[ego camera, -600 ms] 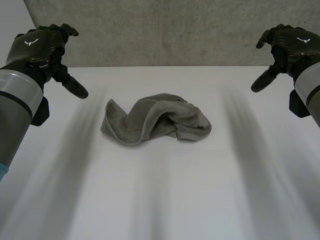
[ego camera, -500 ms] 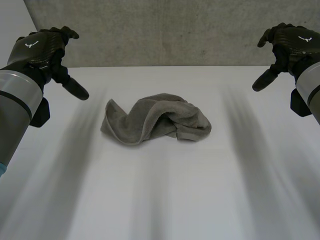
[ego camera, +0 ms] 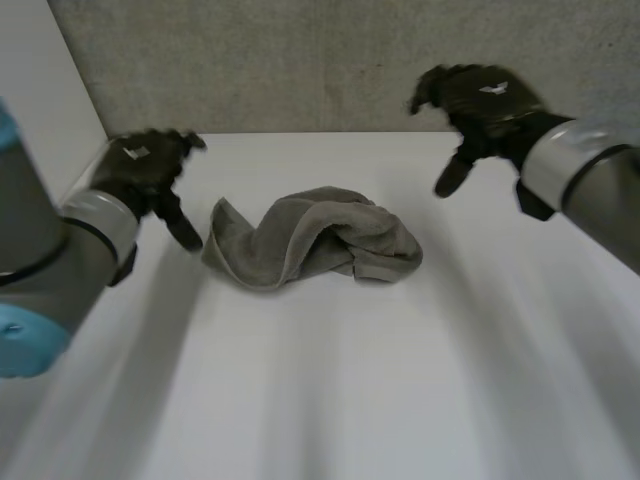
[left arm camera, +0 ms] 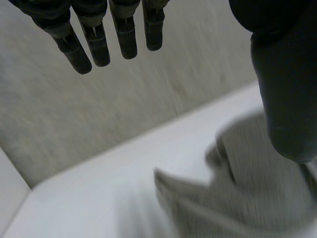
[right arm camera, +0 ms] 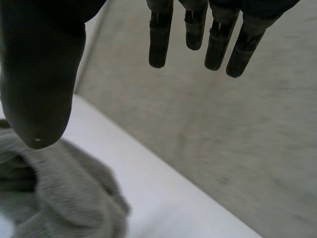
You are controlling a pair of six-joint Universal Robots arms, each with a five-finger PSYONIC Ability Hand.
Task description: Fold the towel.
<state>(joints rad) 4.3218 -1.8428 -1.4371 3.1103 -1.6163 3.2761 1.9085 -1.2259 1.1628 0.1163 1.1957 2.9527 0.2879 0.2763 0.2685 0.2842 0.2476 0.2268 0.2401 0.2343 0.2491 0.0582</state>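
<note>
My left hand (ego camera: 148, 172) is still well above the table, to the left of the towel's left end, spread wide and holding nothing. The towel lies in a crumpled heap in the middle of the white table (ego camera: 330, 390). My right hand (ego camera: 482, 100) hangs above the table near the towel's right end, spread wide too and empty. I think I must find two corners first. I should go down slowly, pinch one with each hand, then pull the towel flat before any fold.
</note>
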